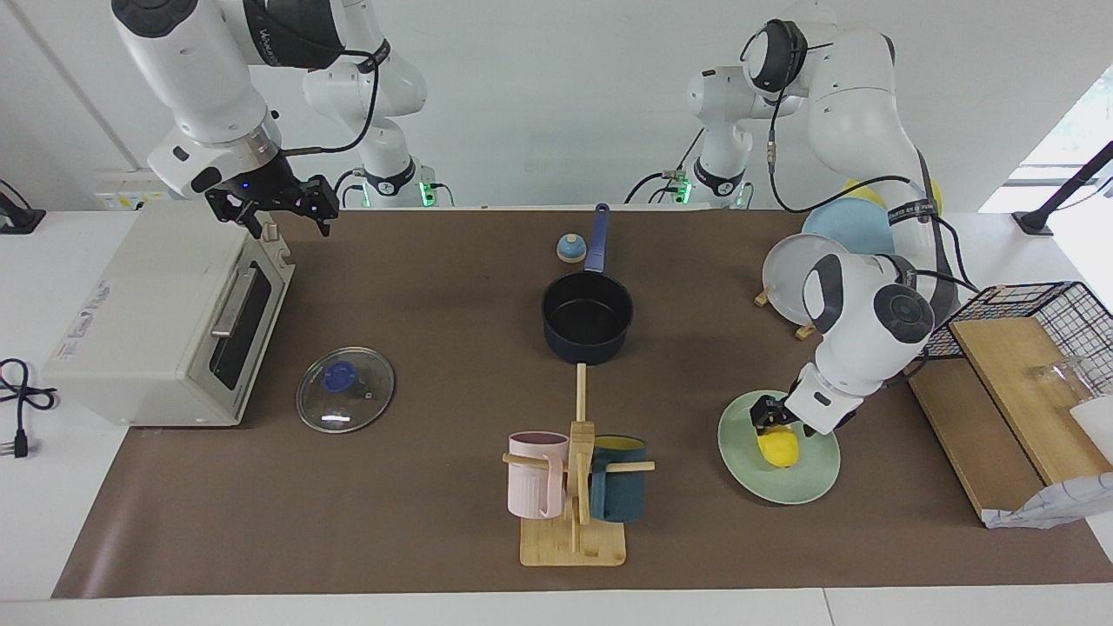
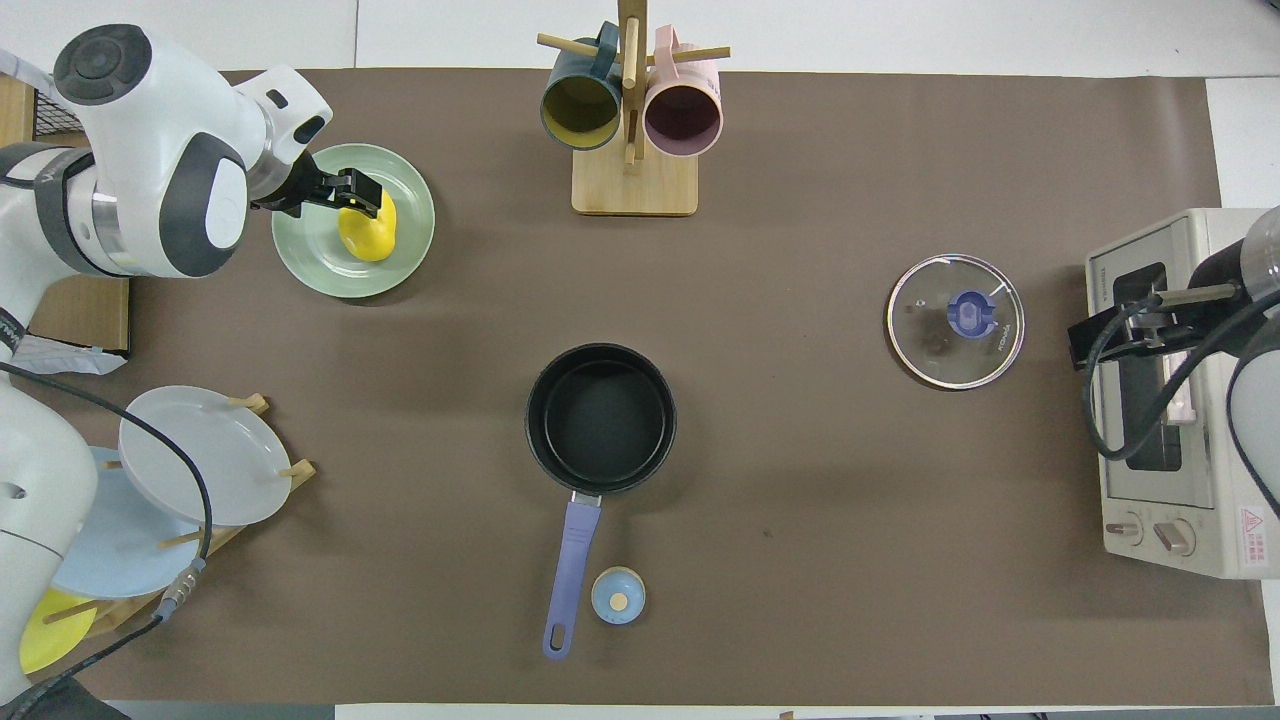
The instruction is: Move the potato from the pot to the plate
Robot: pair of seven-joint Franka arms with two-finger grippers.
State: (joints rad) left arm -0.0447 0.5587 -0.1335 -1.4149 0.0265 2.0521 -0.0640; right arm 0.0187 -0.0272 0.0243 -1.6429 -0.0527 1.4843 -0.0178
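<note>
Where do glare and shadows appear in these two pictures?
Facing view: white glare streaks on the glass lid, bright window light at the upper corner above the wire basket. Overhead view: a weaker reflection on the lid; soft shadows beside the pot and plate.

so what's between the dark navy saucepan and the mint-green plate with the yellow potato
Only bare brown mat between the dark navy saucepan and the mint-green plate, clearest in the overhead view.

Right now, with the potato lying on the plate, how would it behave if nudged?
The potato is a smooth, glossy oval, so it would probably roll or slide rather than stay put. The plate has only a shallow rim, which might not stop it. It keeps its shape lying there, so it is likely stiff.
</note>
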